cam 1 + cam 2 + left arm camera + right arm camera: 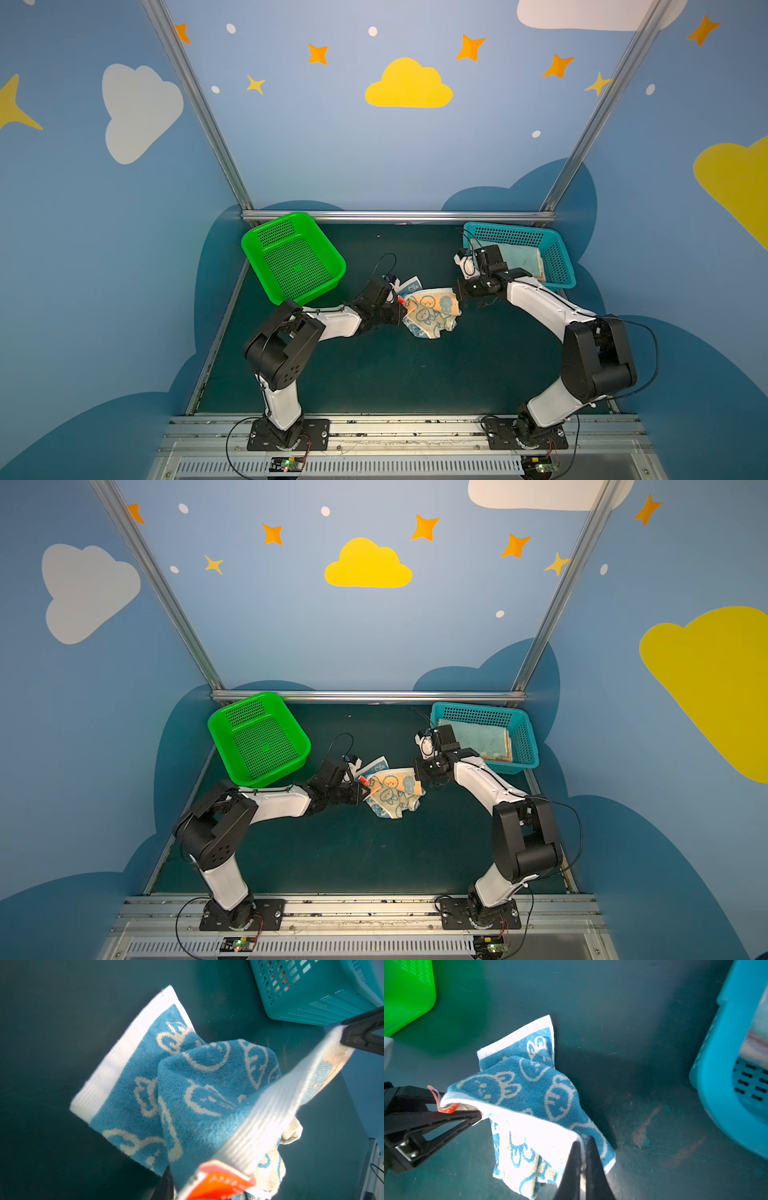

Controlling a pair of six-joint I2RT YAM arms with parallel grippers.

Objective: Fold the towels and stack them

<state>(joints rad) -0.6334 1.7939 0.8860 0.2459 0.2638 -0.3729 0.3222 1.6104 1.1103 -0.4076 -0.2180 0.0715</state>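
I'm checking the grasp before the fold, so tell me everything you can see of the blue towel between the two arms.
The towel is blue terry with white rabbits and carrots, a white border and a paler reverse. Crumpled, unfolded, mid-table. The right gripper is shut on one corner; the corner with the orange tab sits between the jaws of the left gripper. Its far end seems to rest on the table.
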